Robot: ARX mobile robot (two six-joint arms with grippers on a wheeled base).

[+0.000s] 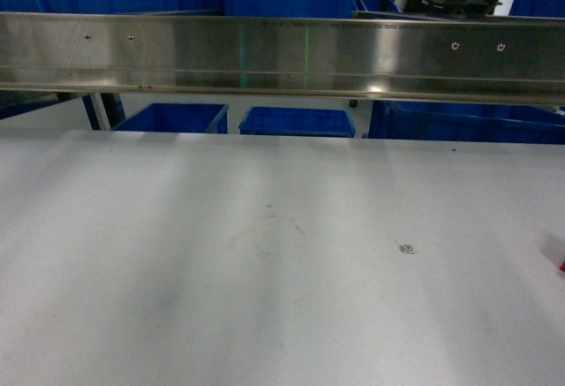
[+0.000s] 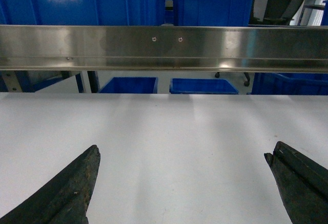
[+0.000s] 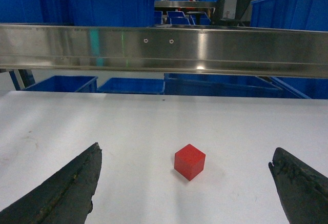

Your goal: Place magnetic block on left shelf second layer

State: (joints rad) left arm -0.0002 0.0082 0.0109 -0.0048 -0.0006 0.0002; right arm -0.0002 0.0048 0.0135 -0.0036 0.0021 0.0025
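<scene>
Grey-white tabletop [image 1: 265,253] fills all views, steel rail [image 1: 282,50] of the rack across the back, blue bins [image 3: 110,6] behind and below it. Magnetic block [image 3: 189,162] sits on the table, square between the right gripper [image 3: 187,185] fingers, nothing touching it; in the head view only a red sliver shows at the far right edge. Right jaws wide apart, empty. Left gripper [image 2: 184,185] also spread wide, over bare table. Block looks small, rigid, probably light, smooth faces so maybe slippery: pinch two opposite flat sides, centred. Bin contents not visible from these angles. Shelf second layer itself can't be made out.
</scene>
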